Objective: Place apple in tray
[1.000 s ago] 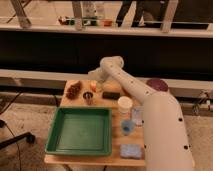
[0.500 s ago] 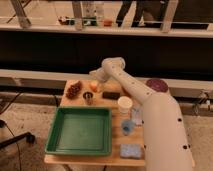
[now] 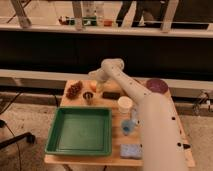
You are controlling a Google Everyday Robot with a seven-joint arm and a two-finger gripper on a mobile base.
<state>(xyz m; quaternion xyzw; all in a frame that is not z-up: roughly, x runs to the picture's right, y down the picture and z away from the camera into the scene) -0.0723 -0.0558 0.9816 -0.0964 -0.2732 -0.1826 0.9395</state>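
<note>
While the apple point(image 3: 93, 85) is seen at the far side of the table point(image 3: 116, 142), between the grape bunch point(image 3: 74, 90) and the gripper point(image 3: 99, 88), the tray point(image 3: 80, 132) is found nearer, apart from it. The gripper is held just beside the apple with its jaws spread wide, and nothing is gripped.

the gripper point(image 3: 98, 88), at the far side of the table point(image 3: 80, 160), shows as a white shape just beside the apple point(image 3: 93, 85) and covers part of it; touching or apart cannot be told. the arm point(image 3: 155, 130) hides the table's right side and runs off the bottom edge.
</note>
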